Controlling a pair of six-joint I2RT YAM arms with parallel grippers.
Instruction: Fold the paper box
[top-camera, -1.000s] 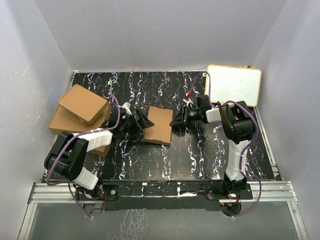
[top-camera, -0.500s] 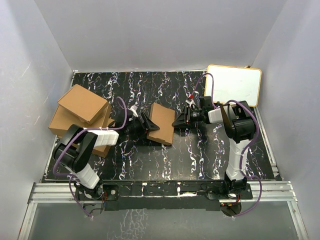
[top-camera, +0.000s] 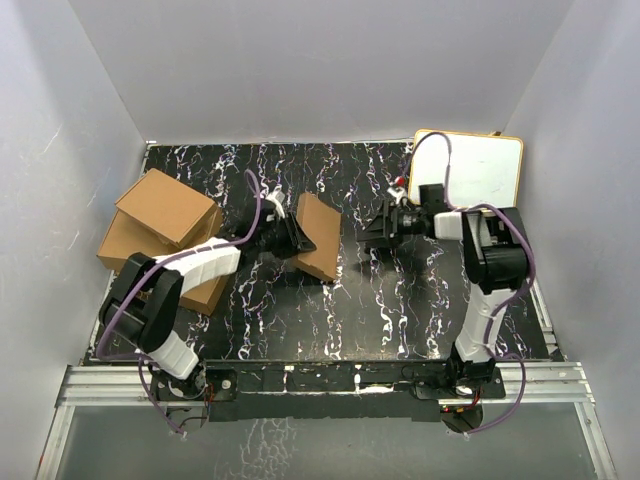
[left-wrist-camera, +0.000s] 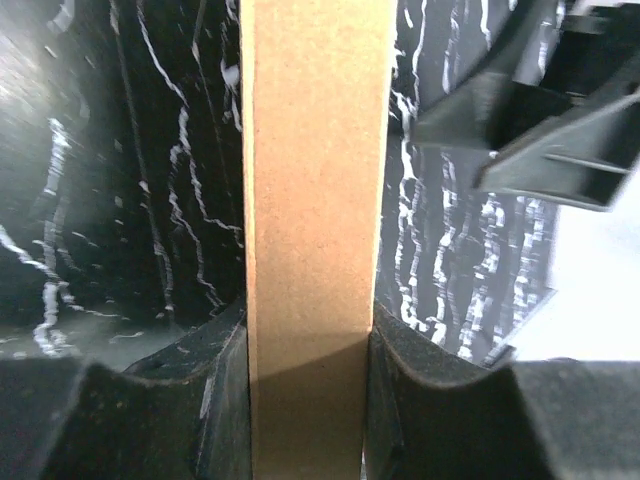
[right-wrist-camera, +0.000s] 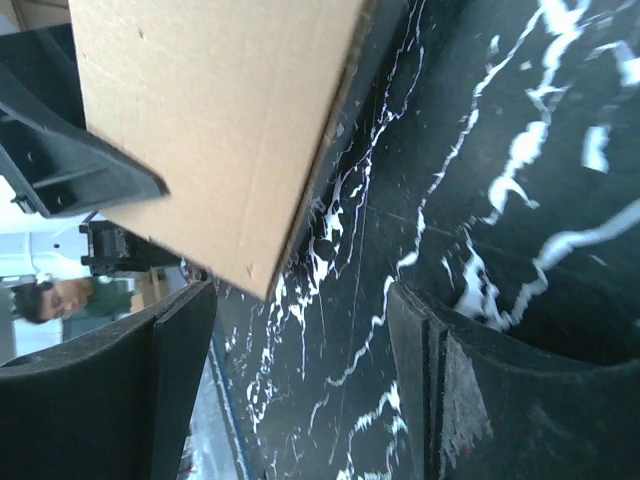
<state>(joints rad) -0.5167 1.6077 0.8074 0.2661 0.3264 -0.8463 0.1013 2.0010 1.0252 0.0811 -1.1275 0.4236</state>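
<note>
Black marble-look table (top-camera: 400, 300) carries everything, with both arms bolted at its near edge. Pile of ready-made boxes (top-camera: 165, 205) sits well off the outer side of the left hand (top-camera: 298, 240), untouched. White board (top-camera: 470, 170) with a yellow rim lies just beyond the right hand (top-camera: 372, 232), on its outer side, also untouched. Paper box (top-camera: 325, 235) is between the two hands, tilted with one side raised; can't tell if its low edge rests on the table. Left hand is pinching the paper box by the near edge: in the left wrist view the cardboard runs straight out between the pads (left-wrist-camera: 215, 400), both pressed against it. Right hand is spread, fingers (right-wrist-camera: 170, 380) wide with nothing between them, and the paper box is close ahead of its fingertips but apart from them. Step, as I read it: left hand alone holds and angles the box before letting it down, while the right draws away. Lid and tuck flaps can't be made out here, so how far folded is unclear. Next move probably calls for the left hand to open and let the box down flat on the table, with both hands then drawing away from it. Counts: one table, two arms, pile of two clear boxes plus maybe a third beneath, one white board, one paper box, two hands.
</note>
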